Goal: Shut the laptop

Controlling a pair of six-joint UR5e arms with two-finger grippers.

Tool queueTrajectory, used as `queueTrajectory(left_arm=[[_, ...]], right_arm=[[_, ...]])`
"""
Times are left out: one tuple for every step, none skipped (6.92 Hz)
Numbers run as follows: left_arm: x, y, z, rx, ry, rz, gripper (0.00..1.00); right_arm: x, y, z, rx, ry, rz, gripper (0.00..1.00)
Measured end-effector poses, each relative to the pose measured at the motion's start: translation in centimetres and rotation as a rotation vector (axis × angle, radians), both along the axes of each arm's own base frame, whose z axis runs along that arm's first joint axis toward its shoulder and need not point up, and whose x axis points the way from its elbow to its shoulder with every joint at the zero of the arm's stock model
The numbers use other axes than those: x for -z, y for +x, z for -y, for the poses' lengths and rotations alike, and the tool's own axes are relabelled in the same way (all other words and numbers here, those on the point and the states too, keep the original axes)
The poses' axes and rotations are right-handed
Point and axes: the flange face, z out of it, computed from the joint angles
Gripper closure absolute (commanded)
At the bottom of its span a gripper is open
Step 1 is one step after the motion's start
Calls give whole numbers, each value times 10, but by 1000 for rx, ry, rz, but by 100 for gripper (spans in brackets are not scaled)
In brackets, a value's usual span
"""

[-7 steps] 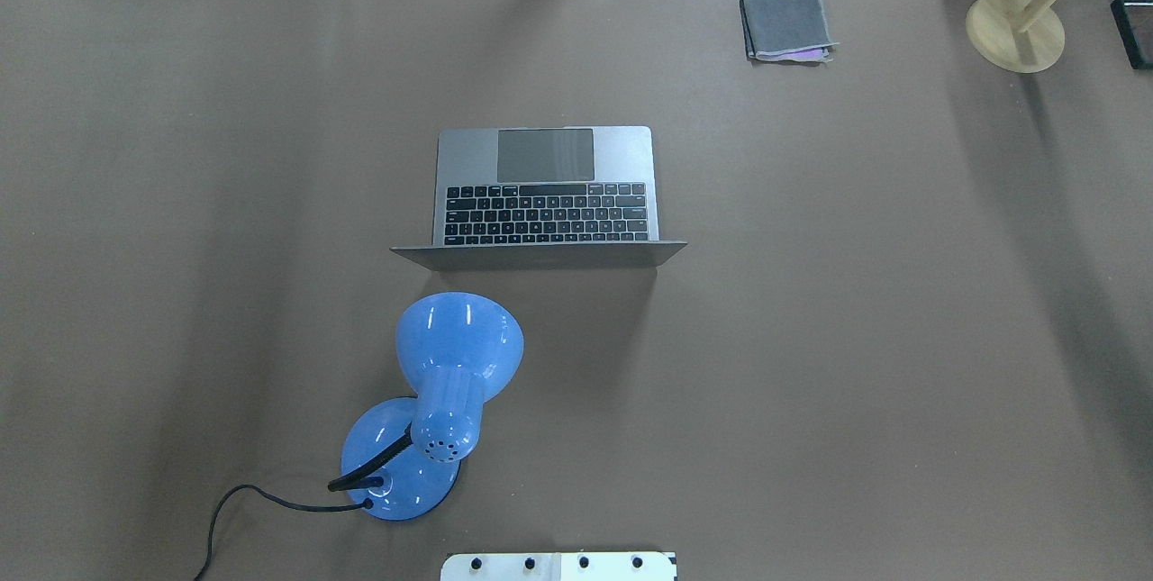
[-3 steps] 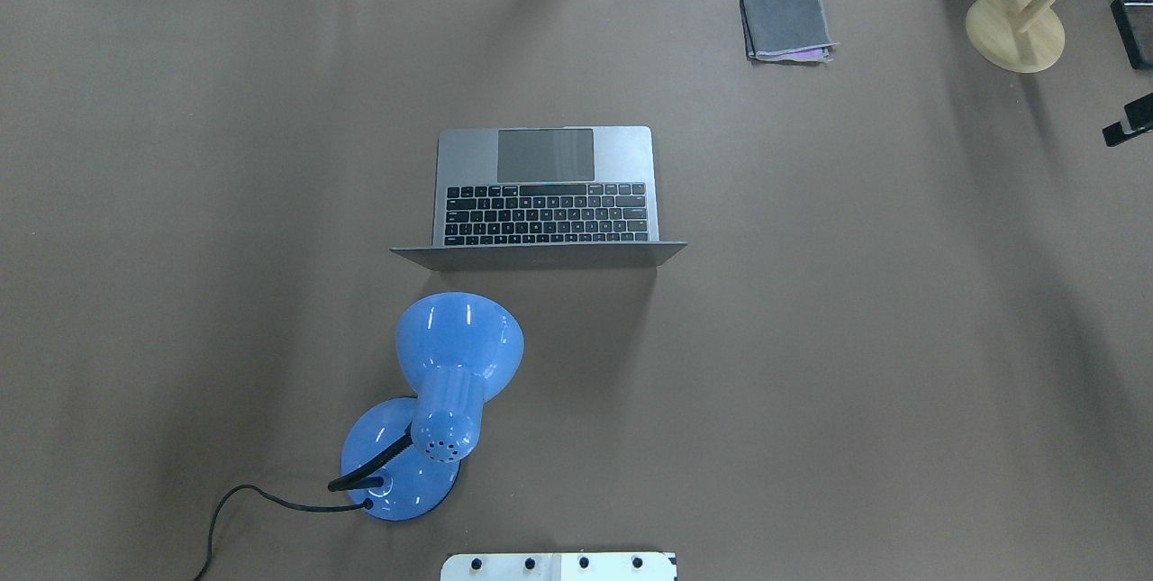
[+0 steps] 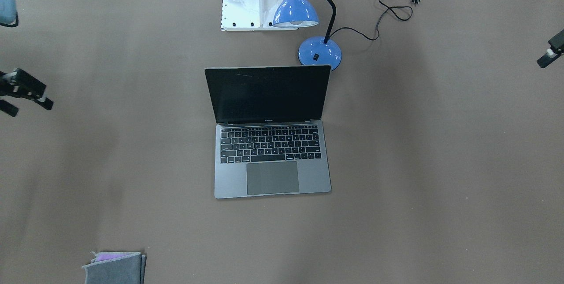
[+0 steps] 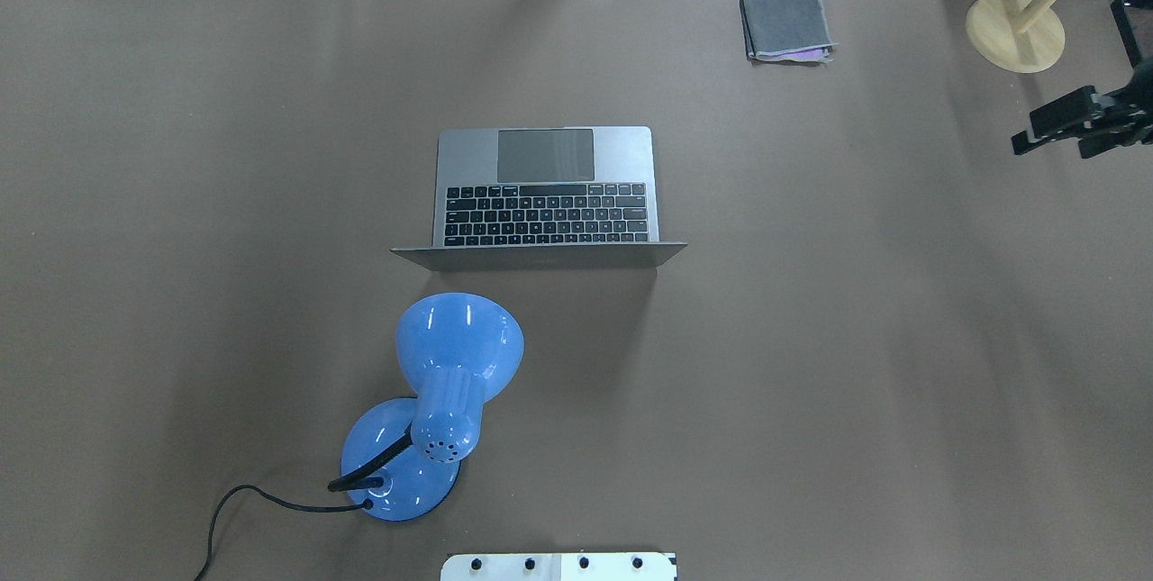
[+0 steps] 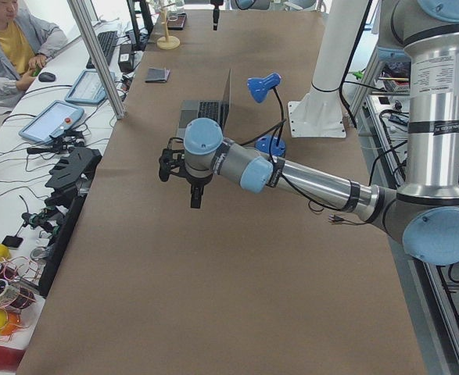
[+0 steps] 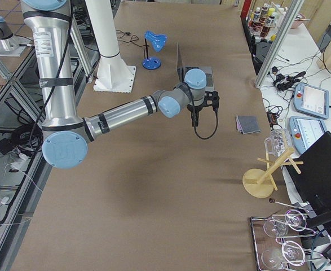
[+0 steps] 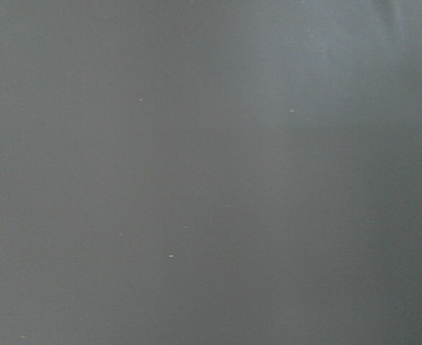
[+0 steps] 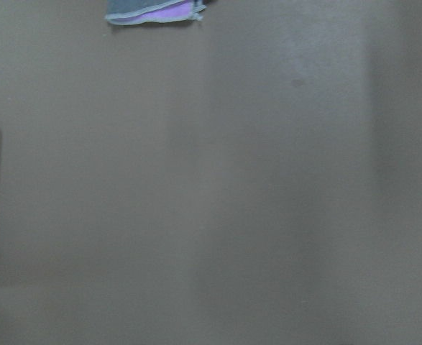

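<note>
The space-grey laptop [image 4: 546, 194] stands open at the middle of the table, its dark screen [image 3: 269, 95] upright and facing away from the robot. My right gripper [image 4: 1049, 149] hangs over the table's right side, far from the laptop; it also shows in the front view [image 3: 26, 107] with its two fingers apart and nothing between them. My left gripper [image 3: 546, 60] shows only partly at the front view's right edge, far from the laptop, and I cannot tell whether it is open or shut. The wrist views show no fingers.
A blue desk lamp [image 4: 450, 383] with a black cord stands just behind the laptop lid, towards the robot. A folded grey cloth lies at the far right. A wooden stand [image 4: 1015, 30] is at the far right corner.
My right gripper has come into the overhead view from the right edge and moved left. The laptop has not moved.
</note>
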Motion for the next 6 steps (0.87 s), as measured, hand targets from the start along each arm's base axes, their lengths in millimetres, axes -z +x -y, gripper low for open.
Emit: queueTrajectory(left_arm=[[41, 46, 8, -17, -40, -34, 95], [77, 90, 9, -39, -74, -62, 100], [108, 131, 2, -67, -100, -82, 100], [132, 167, -8, -92, -121, -94, 100], [149, 200, -23, -108, -135, -94, 100], [161, 224, -38, -126, -139, -94, 100]], right_arm=[[45, -45, -21, -21, -33, 44, 100], [85, -81, -45, -22, -62, 91, 100], [114, -108, -68, 4, -71, 129, 100], [132, -128, -88, 35, -77, 153, 100], [149, -149, -103, 51, -98, 175, 100], [166, -171, -116, 48, -122, 186, 100]])
